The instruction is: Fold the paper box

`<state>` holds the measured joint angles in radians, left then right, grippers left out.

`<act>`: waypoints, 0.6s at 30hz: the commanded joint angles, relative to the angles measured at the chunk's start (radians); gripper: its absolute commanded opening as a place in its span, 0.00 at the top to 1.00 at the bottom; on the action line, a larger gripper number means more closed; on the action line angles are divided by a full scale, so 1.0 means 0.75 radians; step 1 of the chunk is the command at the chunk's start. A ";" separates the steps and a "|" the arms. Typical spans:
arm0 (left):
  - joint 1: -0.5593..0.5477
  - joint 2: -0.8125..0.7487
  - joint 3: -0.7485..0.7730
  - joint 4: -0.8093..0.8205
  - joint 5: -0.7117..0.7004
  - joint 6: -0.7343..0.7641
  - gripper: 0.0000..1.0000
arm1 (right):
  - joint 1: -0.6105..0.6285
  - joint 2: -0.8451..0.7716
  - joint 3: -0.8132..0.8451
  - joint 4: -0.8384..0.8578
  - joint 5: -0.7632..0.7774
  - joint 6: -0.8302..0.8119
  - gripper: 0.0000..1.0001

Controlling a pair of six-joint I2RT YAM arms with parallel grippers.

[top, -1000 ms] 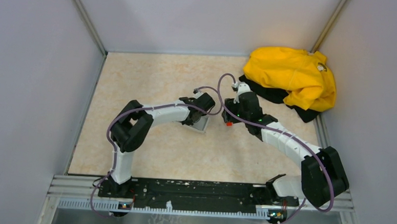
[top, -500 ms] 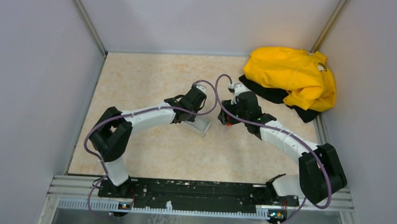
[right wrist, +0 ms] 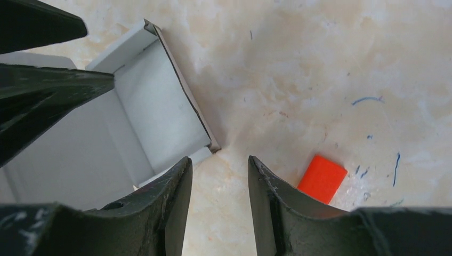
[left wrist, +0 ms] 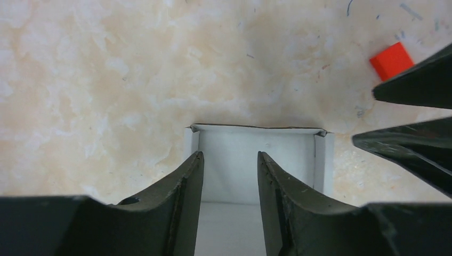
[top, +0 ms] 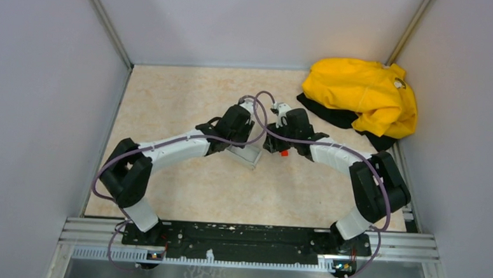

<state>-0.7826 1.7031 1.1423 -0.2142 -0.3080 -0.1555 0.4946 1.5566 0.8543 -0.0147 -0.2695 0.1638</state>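
Box (top: 248, 157) is set at the centre of the desk (top: 189, 98), open side up, one end wall at 12 o'clock in the left wrist view; its long axis cannot be told. Left gripper (left wrist: 229, 157) jaws are narrowly parted over its floor, right gripper (right wrist: 218, 160) jaws likewise beside its corner; nothing is held.

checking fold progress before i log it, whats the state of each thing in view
paper box: part folded, walls raised at one end, top open, on the table
left gripper: open, fingers over the box floor, nothing held
right gripper: open, beside the box corner, nothing held
red block: lying loose, untouched
yellow garment: crumpled in the far right corner
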 commanded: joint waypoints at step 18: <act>0.284 -0.580 -0.215 -0.003 -0.294 -0.277 0.38 | 0.142 0.306 0.358 -0.026 -0.021 -0.251 0.59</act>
<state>-0.5877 1.3102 1.0157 -0.1364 -0.4725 -0.2863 0.5632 1.7489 1.0363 -0.0082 -0.2893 0.0502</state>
